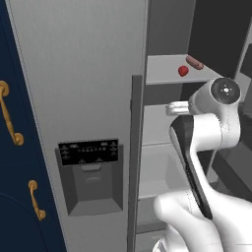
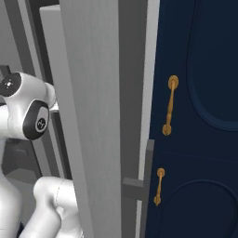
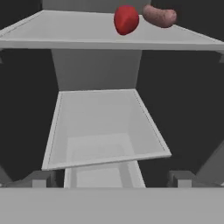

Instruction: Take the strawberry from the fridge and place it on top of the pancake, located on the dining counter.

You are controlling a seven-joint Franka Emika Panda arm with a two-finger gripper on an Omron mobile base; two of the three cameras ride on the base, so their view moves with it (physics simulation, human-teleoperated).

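The fridge [image 1: 78, 74] stands with its right side open. On an upper shelf [image 3: 65, 33] inside lies the small red strawberry [image 3: 126, 19] [image 1: 183, 71], with a reddish-brown sausage [image 3: 159, 16] [image 1: 195, 62] just to its right. My gripper [image 3: 110, 179] is open and holds nothing. It points into the fridge below the shelf's level and well short of the strawberry. The pancake and the dining counter are out of view.
Under the shelf sits a pale open bin [image 3: 57, 131]. The closed left fridge door carries a black-panelled dispenser [image 1: 88, 174] and a long bar handle [image 1: 136, 147]. Navy cabinets with gold handles [image 1: 10, 118] [image 2: 169, 104] flank the fridge. The open door [image 2: 93, 116] stands close on my arm's right.
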